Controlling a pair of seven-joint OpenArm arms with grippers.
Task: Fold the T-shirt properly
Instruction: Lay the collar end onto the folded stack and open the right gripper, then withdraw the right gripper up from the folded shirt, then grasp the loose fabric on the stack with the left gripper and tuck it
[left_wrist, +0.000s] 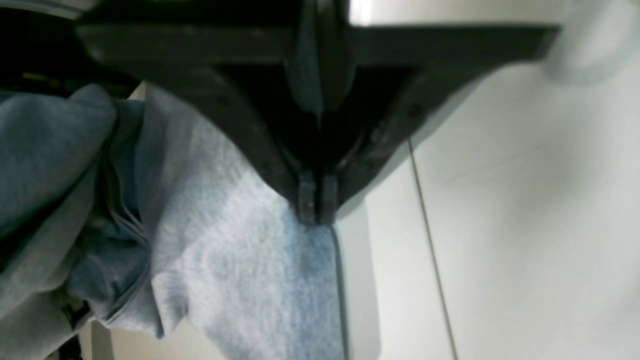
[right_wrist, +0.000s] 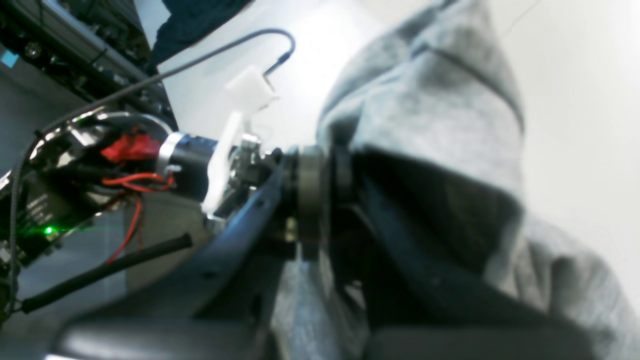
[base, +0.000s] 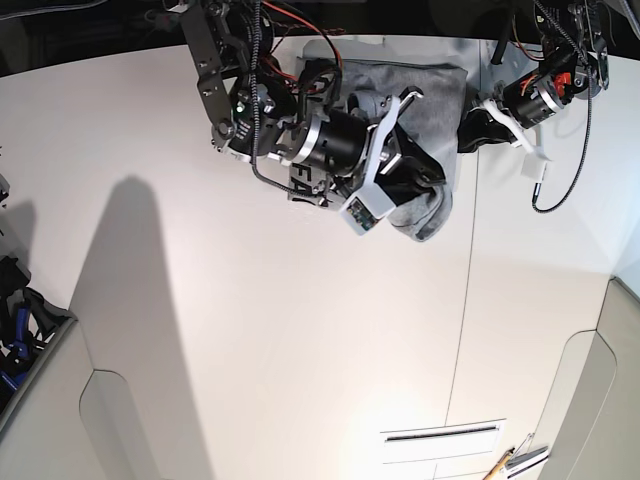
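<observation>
The heather-grey T-shirt (base: 415, 85) lies bunched at the far middle of the white table. A bit of its black lettering (base: 305, 182) shows under the right arm. In the left wrist view my left gripper (left_wrist: 316, 212) is shut on the T-shirt (left_wrist: 240, 260), pinching a hemmed edge well above the table. In the base view the left gripper (base: 466, 132) sits at the shirt's right side. My right gripper (right_wrist: 320, 195) is shut on the T-shirt (right_wrist: 440, 100), with folds draped over its fingers. In the base view the right gripper (base: 415, 175) is in plain sight, with cloth at its fingertips.
The white table (base: 300, 330) has a seam line (base: 465, 300) running front to back and a slot (base: 440, 435) near the front. A dark bin (base: 25, 330) stands at the left edge. A loose cable (base: 560, 190) hangs from the left arm.
</observation>
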